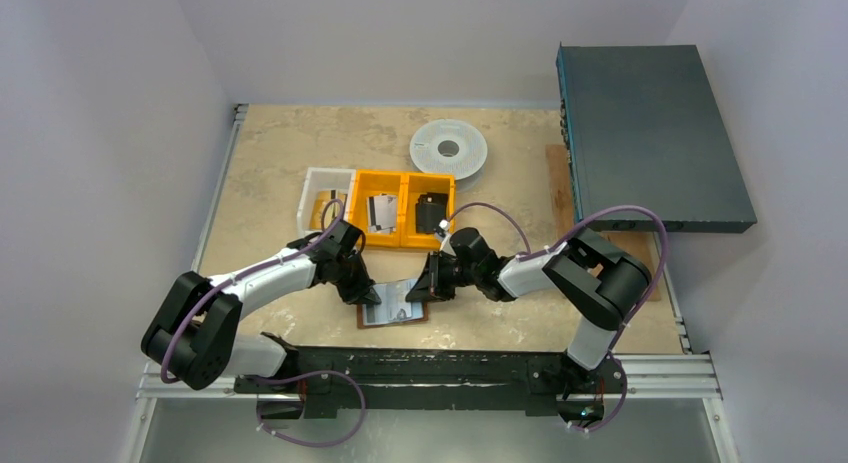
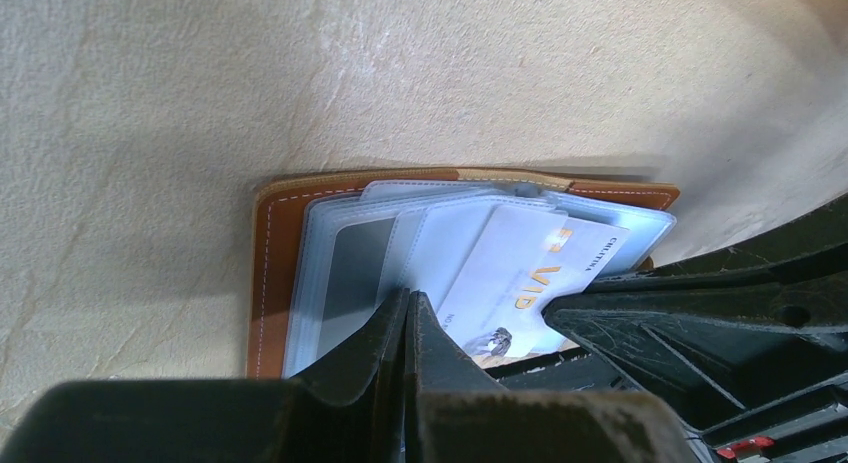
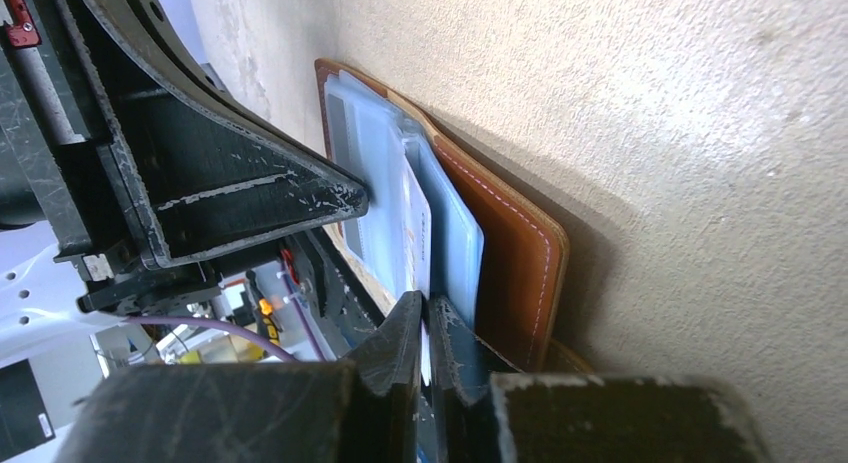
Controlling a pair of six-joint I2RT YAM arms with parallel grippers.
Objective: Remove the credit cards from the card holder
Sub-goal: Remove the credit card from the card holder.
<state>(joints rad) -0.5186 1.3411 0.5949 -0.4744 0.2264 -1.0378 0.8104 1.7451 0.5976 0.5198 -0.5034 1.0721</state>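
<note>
Near the front of the table (image 1: 300, 153), the card holder (image 1: 395, 311) lies open, the left gripper (image 2: 410, 301) presses its closed tips on the clear sleeves (image 2: 340, 273), and the right gripper (image 3: 428, 315) pinches a credit card (image 2: 530, 263).

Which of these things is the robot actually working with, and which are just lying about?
Part of the job:
card holder, lying open
cards in its sleeves
left gripper
right gripper

Just lying about:
orange bins
white bin
reel
dark box
</note>
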